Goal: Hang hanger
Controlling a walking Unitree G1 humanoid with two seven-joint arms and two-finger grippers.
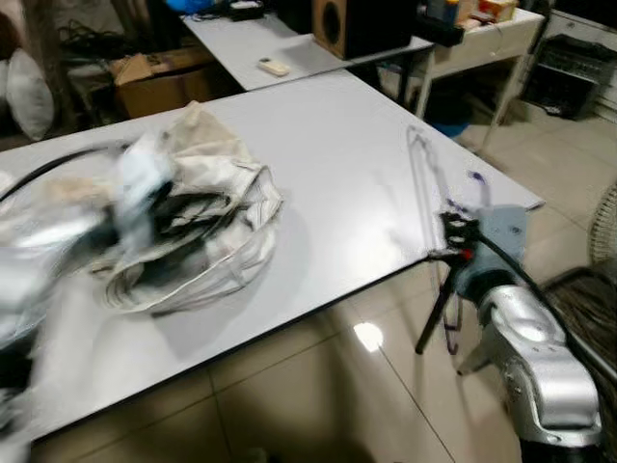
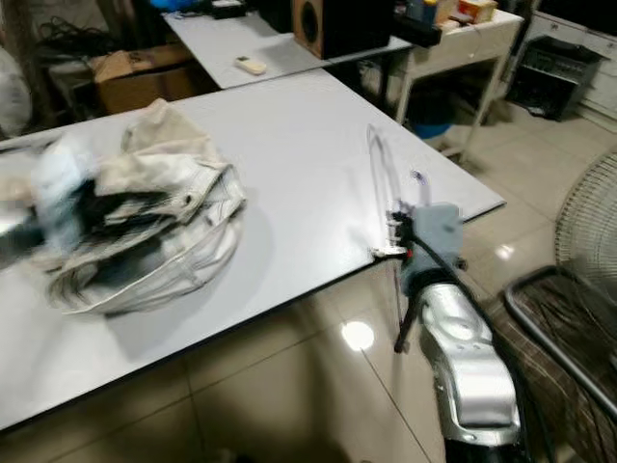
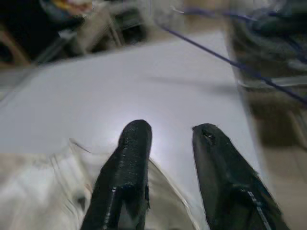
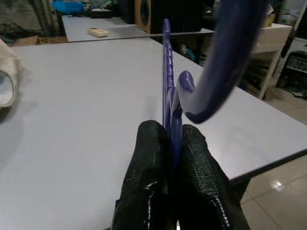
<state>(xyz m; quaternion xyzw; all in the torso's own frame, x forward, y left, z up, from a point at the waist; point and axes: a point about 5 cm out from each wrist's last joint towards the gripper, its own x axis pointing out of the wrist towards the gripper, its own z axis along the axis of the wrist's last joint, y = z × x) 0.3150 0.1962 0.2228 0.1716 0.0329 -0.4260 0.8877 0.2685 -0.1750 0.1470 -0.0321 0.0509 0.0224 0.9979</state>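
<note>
Right wrist view: right gripper [image 4: 172, 132] clamped on the purple hanger [image 4: 168, 81], centre frame over the table [image 1: 328, 164]; edge of a cream jacket [image 1: 207, 207], left; speaker [image 1: 337, 24] upper centre.

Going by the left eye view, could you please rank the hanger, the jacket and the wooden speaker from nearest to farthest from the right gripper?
1. Hanger: clamped in the right gripper, running across the white table near its right edge.
2. Jacket: crumpled on the table's left part, under the blurred left gripper.
3. Wooden speaker: on the far table, at the back.
</note>
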